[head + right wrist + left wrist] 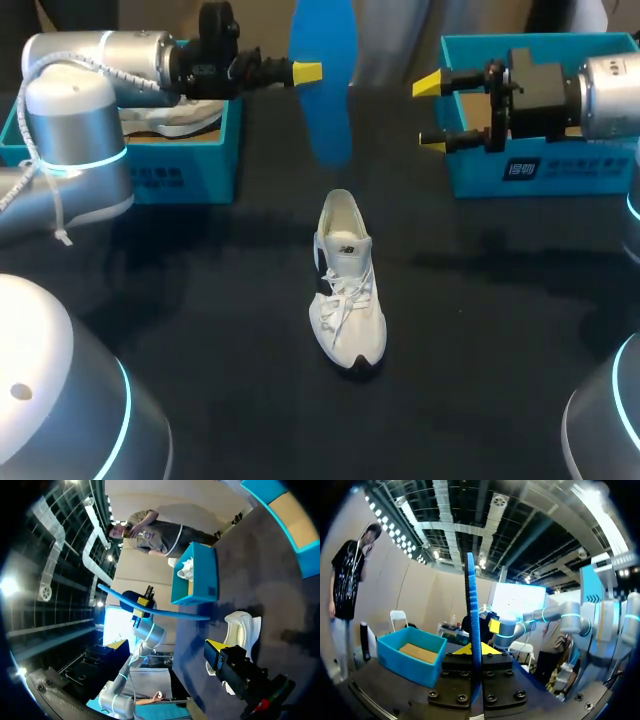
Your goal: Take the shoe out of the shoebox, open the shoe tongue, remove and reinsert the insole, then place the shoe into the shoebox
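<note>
A white shoe [348, 290] stands upright on the dark table's middle, tongue pulled up, toe toward the front; it also lies beyond my right fingers [242, 627]. Above the far side of the table, my left gripper [307, 72] is shut on a blue insole [322, 80], which hangs on edge. In the left wrist view the insole [472, 610] rises edge-on from between the yellow tips of the left gripper [473, 650]. Facing it from the right, my right gripper [431, 114] is open and empty. The right wrist view shows the insole [150, 609] ahead of the right gripper [166, 645].
A blue shoebox [180, 150] at the back left holds another white shoe [175, 120]. A second blue shoebox [540, 165] stands at the back right, behind my right gripper; its cardboard floor [417, 652] shows bare.
</note>
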`<move>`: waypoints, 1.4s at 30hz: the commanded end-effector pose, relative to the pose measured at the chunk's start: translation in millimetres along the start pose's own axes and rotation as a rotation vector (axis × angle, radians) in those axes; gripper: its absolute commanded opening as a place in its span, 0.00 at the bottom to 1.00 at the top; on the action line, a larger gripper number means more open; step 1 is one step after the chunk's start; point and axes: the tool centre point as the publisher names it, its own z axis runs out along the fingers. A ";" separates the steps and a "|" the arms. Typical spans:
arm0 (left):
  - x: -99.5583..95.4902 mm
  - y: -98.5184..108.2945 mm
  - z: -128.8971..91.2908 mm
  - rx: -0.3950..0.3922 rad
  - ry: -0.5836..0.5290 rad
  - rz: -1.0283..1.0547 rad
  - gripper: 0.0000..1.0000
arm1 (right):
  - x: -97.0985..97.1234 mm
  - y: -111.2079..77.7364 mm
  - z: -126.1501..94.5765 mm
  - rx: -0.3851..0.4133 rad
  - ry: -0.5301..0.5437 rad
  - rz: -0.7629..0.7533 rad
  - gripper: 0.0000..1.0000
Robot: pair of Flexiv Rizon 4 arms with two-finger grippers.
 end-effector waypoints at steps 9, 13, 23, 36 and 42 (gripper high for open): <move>5.3 4.0 0.6 -0.021 -0.036 0.471 0.00 | 0.7 0.1 1.6 -0.001 -0.003 0.001 1.00; 3.9 13.6 -0.1 -0.042 -0.012 0.703 0.00 | 0.7 0.1 1.6 -0.001 -0.003 0.001 1.00; -4.2 14.8 -5.9 -0.061 -0.015 1.183 0.00 | 0.7 0.1 1.6 -0.001 -0.003 0.001 1.00; -5.1 20.3 -6.3 0.008 -0.026 1.718 0.00 | 0.7 0.1 1.6 -0.001 -0.003 0.001 1.00; -9.3 23.0 -6.1 -0.034 -0.004 2.018 0.00 | 0.7 0.1 1.6 -0.001 -0.003 0.001 1.00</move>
